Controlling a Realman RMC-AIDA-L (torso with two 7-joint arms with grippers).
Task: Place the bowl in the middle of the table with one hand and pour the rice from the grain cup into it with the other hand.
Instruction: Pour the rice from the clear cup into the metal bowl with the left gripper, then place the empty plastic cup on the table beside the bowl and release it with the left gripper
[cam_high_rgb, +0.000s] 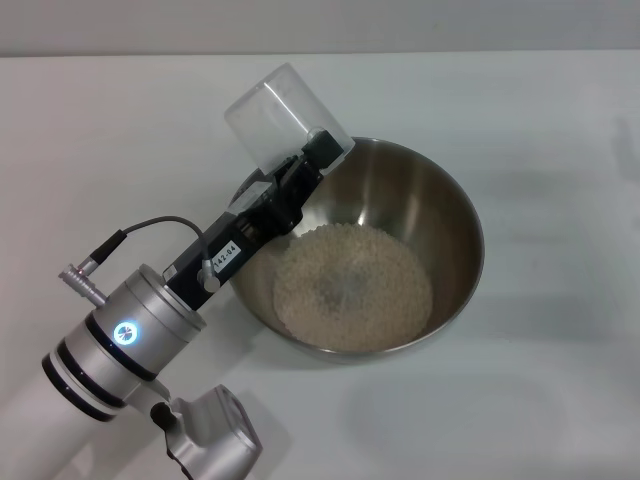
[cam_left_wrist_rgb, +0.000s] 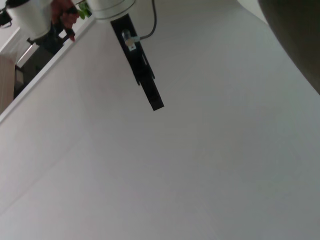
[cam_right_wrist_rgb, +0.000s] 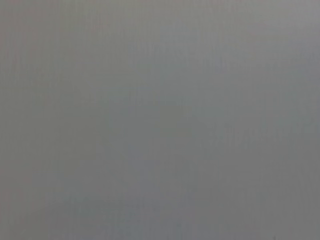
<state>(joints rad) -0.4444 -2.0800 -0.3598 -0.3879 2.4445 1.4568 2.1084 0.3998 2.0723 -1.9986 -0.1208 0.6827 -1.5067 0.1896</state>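
Note:
The steel bowl (cam_high_rgb: 468, 228) stands on the white table (cam_high_rgb: 120, 130), right of the middle in the head view. A flat heap of pale rice (cam_high_rgb: 352, 285) covers its bottom. My left gripper (cam_high_rgb: 315, 160) is shut on the translucent grain cup (cam_high_rgb: 268, 118) and holds it tipped bottom-up over the bowl's far left rim. The cup looks empty. The bowl's dark wall (cam_left_wrist_rgb: 295, 35) shows in a corner of the left wrist view. My right gripper (cam_left_wrist_rgb: 156, 104) shows far off in that view as a thin black bar above the table. It is out of the head view.
Bare white tabletop lies all around the bowl. The table's edge (cam_left_wrist_rgb: 45, 70) shows in the left wrist view, with dark equipment beyond it. The right wrist view is a plain grey field.

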